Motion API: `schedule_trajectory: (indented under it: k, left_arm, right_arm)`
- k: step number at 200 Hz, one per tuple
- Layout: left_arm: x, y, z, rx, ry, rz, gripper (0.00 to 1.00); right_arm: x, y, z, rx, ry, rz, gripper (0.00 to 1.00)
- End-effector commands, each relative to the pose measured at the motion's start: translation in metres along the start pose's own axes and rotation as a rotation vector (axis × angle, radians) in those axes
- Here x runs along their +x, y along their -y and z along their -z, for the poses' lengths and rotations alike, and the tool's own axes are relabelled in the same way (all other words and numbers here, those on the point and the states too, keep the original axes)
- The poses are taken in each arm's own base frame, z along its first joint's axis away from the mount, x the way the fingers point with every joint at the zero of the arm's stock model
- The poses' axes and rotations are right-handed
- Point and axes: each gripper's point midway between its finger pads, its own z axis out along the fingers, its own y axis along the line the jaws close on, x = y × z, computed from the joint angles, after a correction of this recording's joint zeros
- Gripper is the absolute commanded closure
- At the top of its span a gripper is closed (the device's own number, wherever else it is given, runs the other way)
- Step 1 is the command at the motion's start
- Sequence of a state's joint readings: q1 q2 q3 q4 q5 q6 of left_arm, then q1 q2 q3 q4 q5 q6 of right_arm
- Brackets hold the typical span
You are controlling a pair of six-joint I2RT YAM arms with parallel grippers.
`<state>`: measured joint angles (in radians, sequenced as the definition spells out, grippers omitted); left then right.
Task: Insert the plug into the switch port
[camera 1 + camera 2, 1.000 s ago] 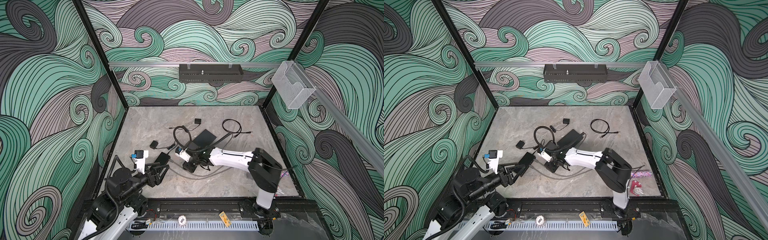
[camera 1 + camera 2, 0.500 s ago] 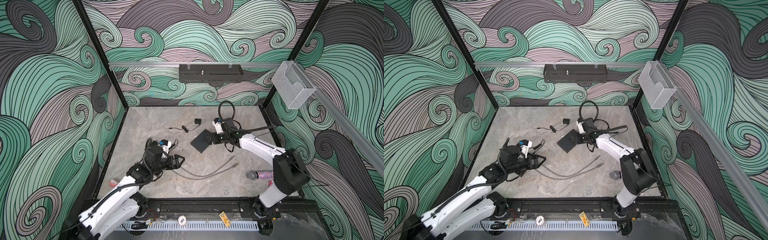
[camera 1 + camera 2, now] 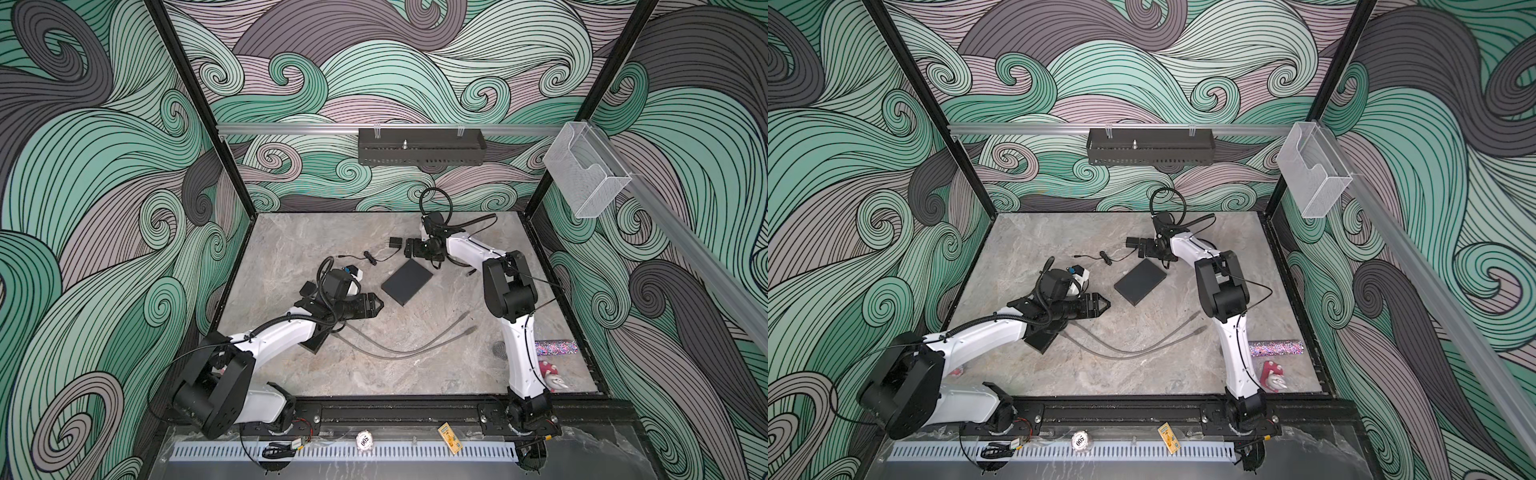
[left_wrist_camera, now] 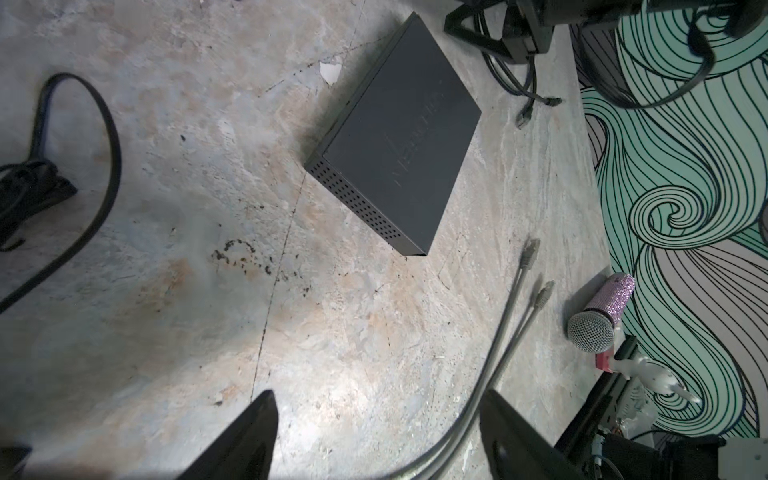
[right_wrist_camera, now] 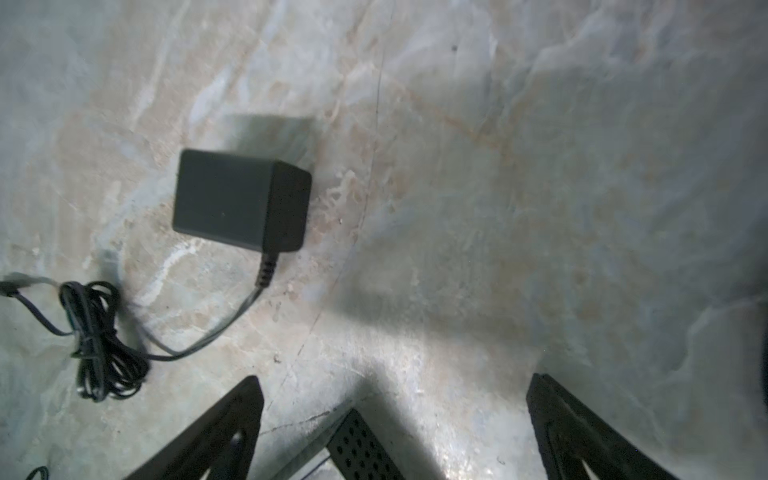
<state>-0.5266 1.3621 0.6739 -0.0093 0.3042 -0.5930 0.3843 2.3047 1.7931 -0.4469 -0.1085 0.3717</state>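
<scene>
**Hovering with both grippers spread, plugs loose on the table**

Your left gripper (image 3: 378,305) sits a little left of centre in both top views (image 3: 1106,306), low over the table (image 3: 291,257). Its jaws stand apart and grip nothing. The left wrist view shows the same: the dark fingertips (image 4: 266,411) are spread over stone, with the grey cable strands showing between them near the right one.

The switch (image 3: 407,282) lies flat just right of that gripper, near the centre of both top views (image 3: 1140,281), as a dark slab turned on the diagonal. The left wrist view (image 4: 399,137) shows its top and one vented side. You cannot tell from any view which side carries the ports.

Two grey cable strands (image 3: 395,352) curve across the lower middle of the table, coming out from under your left arm. Their plugs (image 3: 465,314) lie close together to the lower right of the switch, apart from it and from both grippers. The left wrist view shows them too (image 4: 530,251).

Your right gripper (image 3: 409,253) is in the upper middle of both top views (image 3: 1142,248), over the switch's upper corner. Its jaws are wide apart and grip nothing. In the right wrist view that vented corner (image 5: 361,449) shows between the fingers and touches neither.

A black power adapter (image 3: 395,242) rests just left of the right gripper. Its bundled cord (image 5: 99,345) lies further left.

A glittery microphone (image 3: 540,348) lies at the lower right of the table, well apart.
</scene>
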Motion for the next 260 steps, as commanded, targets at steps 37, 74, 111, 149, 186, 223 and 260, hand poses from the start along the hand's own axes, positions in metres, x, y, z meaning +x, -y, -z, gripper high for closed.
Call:
schedule_trajectory:
  k: [37, 74, 111, 149, 186, 223, 260]
  left_arm:
    - [-0.011, 0.005, 0.016, 0.016, 0.081, -0.011, 0.22]
    - [-0.006, 0.007, 0.039, 0.005, 0.096, -0.008, 0.21]
    - [-0.007, 0.010, 0.073, -0.013, 0.153, -0.014, 0.20]
    - [-0.015, 0.040, 0.128, 0.085, 0.260, -0.014, 0.21]
    - [-0.008, 0.072, 0.211, 0.195, 0.399, -0.138, 0.24]
    - [0.015, 0.068, 0.264, 0.155, 0.440, -0.192, 0.26]
    - [0.034, 0.060, 0.277, 0.144, 0.452, -0.247, 0.29]
  right_arm:
    - [0.064, -0.034, 0.012, -0.115, -0.069, -0.051, 0.00]
    - [0.104, -0.068, 0.027, -0.184, -0.105, 0.016, 0.00]
    - [0.137, -0.074, 0.040, -0.187, -0.071, 0.045, 0.00]
    - [0.080, -0.078, 0.061, -0.226, 0.108, 0.160, 0.00]
    - [0.045, -0.103, 0.041, -0.424, 0.025, 0.137, 0.14]
    - [0.037, -0.123, 0.032, -0.242, 0.075, 0.464, 0.20]
    - [0.026, -0.152, 0.007, -0.281, 0.084, 0.571, 0.44]
